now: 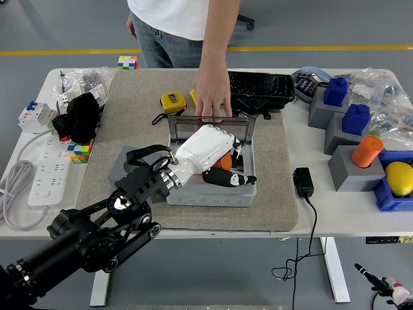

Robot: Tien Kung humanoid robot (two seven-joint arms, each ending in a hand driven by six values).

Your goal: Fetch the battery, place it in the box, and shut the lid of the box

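Orange cylindrical battery (223, 161), inside the open grey plastic box (213, 194), held under the curled black-tipped fingers (227, 179) of the white left hand (205, 153), apparently for release into the box. The black arm (97, 229) enters from lower left. A person's hand (211, 97) presses the upright clear hinged lid (210, 126), evidently keeping it open. The right hand is at the lower right edge of the view.

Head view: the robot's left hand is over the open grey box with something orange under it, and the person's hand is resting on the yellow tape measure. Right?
Not quite. In the head view the person's hand rests on the top edge of the box's raised lid, not on the yellow tape measure, which lies untouched to its left. The rest holds: the left hand is over the open grey box, with an orange thing under it.
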